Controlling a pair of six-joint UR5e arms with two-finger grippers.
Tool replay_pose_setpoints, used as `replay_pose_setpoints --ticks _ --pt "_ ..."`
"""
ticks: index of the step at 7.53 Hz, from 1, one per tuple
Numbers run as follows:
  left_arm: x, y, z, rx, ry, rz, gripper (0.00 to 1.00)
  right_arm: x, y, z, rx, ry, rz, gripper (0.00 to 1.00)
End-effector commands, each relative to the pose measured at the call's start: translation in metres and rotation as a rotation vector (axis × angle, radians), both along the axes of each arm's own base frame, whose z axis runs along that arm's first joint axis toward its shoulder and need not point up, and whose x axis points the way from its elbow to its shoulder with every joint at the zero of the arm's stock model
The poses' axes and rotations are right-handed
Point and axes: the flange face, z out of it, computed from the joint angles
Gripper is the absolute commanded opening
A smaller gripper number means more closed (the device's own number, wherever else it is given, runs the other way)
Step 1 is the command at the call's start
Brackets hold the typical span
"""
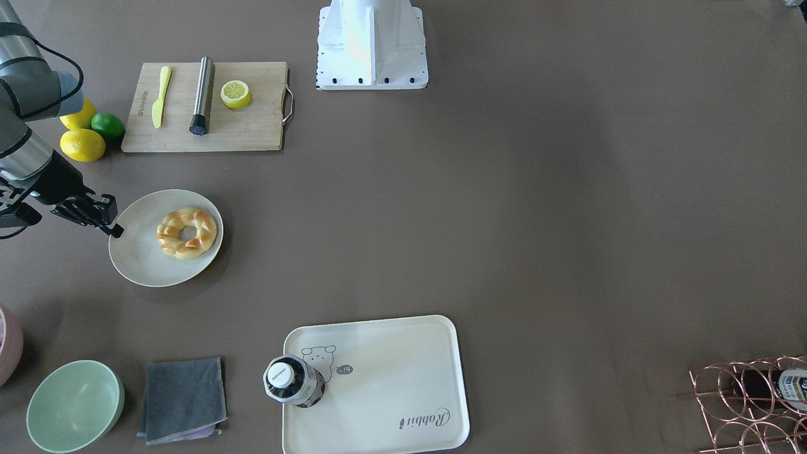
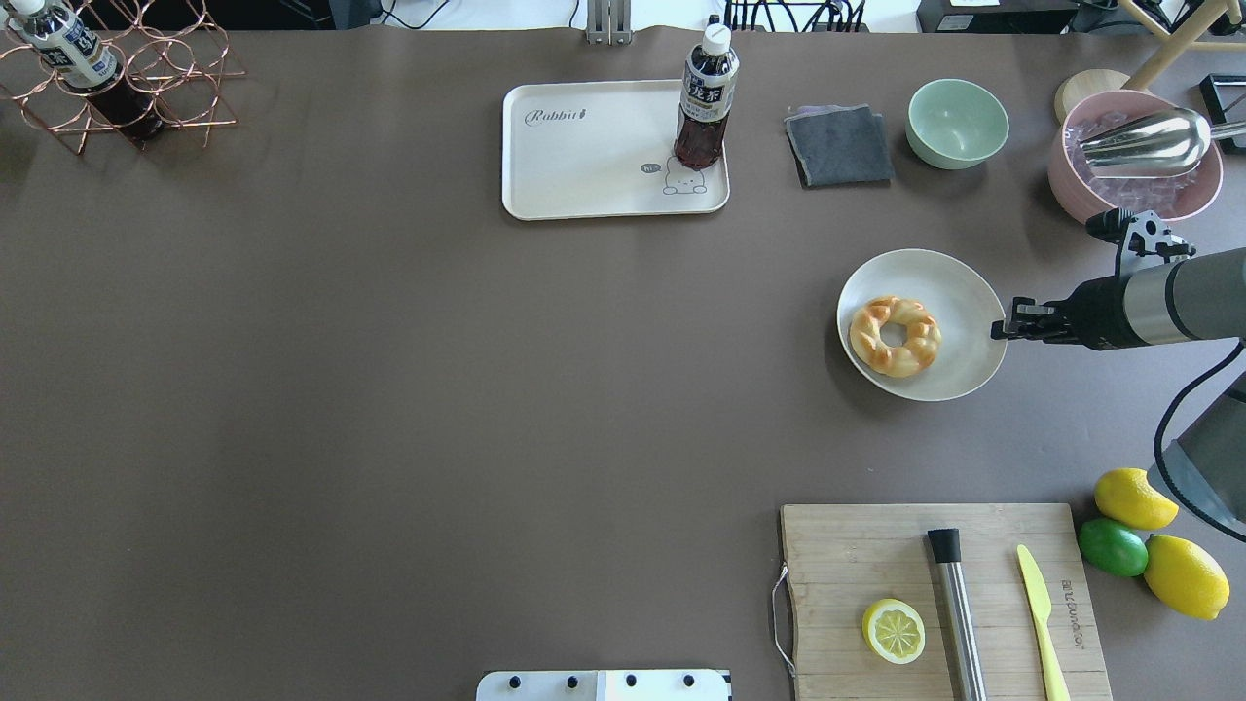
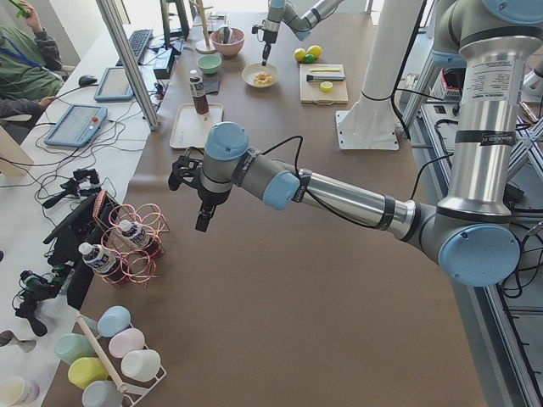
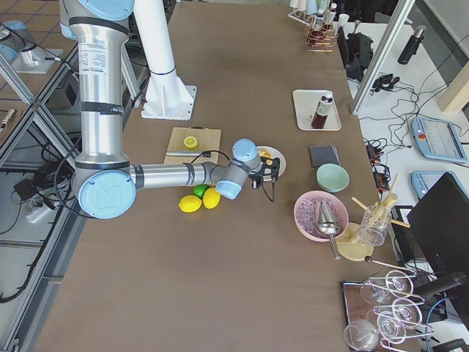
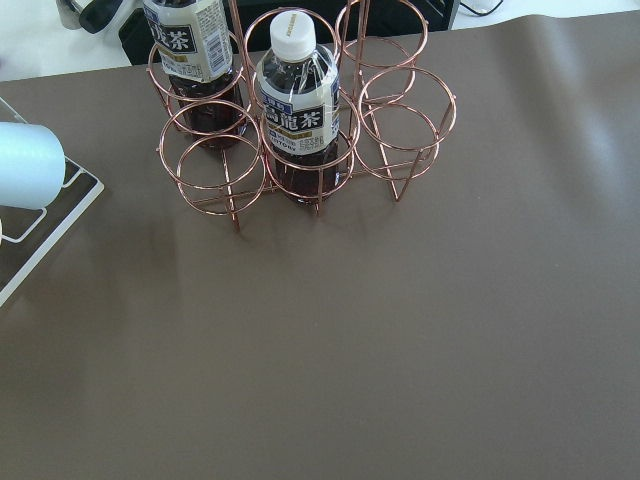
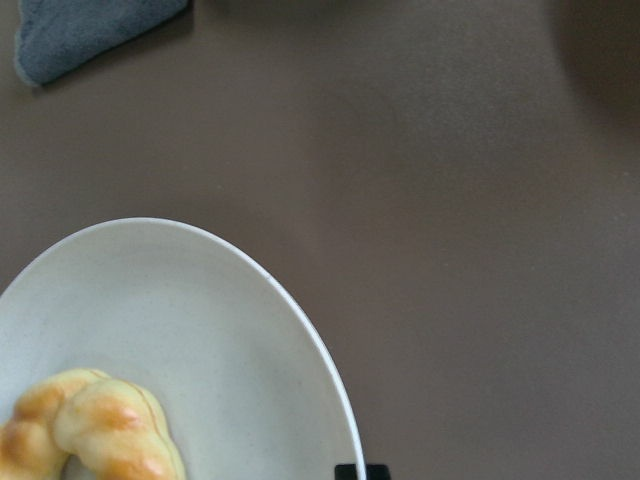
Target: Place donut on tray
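The donut (image 1: 186,232), a golden braided ring, lies on a round off-white plate (image 1: 135,252); it also shows in the overhead view (image 2: 895,336) and in the right wrist view (image 6: 90,435). My right gripper (image 2: 1003,329) is at the plate's rim (image 2: 959,292), beside the donut, with its fingers closed on the rim. The cream tray (image 2: 584,156) with the bear drawing lies at the table's far edge, and a tea bottle (image 2: 703,97) stands on its corner. My left gripper (image 3: 204,220) shows only in the exterior left view, near the copper wire rack; I cannot tell whether it is open.
A wooden cutting board (image 2: 857,555) holds a lemon half (image 2: 894,630), a metal tube and a yellow knife. Two lemons and a lime (image 2: 1113,546) lie beside it. A grey cloth (image 2: 839,144), a green bowl (image 2: 957,122) and a pink bowl (image 2: 1134,180) stand near the plate. The wire rack (image 2: 127,78) holds bottles.
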Motion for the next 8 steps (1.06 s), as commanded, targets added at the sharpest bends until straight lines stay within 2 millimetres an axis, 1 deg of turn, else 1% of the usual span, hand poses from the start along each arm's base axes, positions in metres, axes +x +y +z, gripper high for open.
replay_pose_setpoints --ticks 1,2,3,4,5,6,7,8 --pt "0.003 -0.003 -0.008 0.027 0.011 0.013 0.98 -0.025 -0.024 -0.072 0.001 -0.12 0.014 0.0" --pt "0.013 -0.011 -0.021 0.047 0.014 0.028 0.98 -0.05 -0.029 -0.101 0.012 -0.157 -0.002 0.0" --pt "0.02 -0.014 -0.028 0.054 0.021 0.042 0.98 -0.073 -0.034 -0.133 0.029 -0.176 -0.019 0.0" --pt "0.037 -0.015 -0.033 0.013 0.061 0.042 0.98 -0.108 -0.036 -0.173 0.02 -0.201 -0.014 0.0" --pt "0.052 -0.011 -0.043 -0.007 0.089 0.033 0.99 -0.15 -0.028 -0.217 0.007 -0.2 0.015 0.0" --pt "0.063 -0.007 -0.046 -0.012 0.12 0.034 0.99 -0.184 -0.009 -0.277 -0.027 -0.18 0.038 0.0" --pt "0.072 -0.004 -0.049 -0.023 0.154 0.034 1.0 -0.218 0.012 -0.346 -0.078 -0.156 0.063 0.0" --pt "0.085 -0.002 -0.053 -0.035 0.177 0.032 1.0 -0.257 0.037 -0.418 -0.119 -0.136 0.091 0.0"
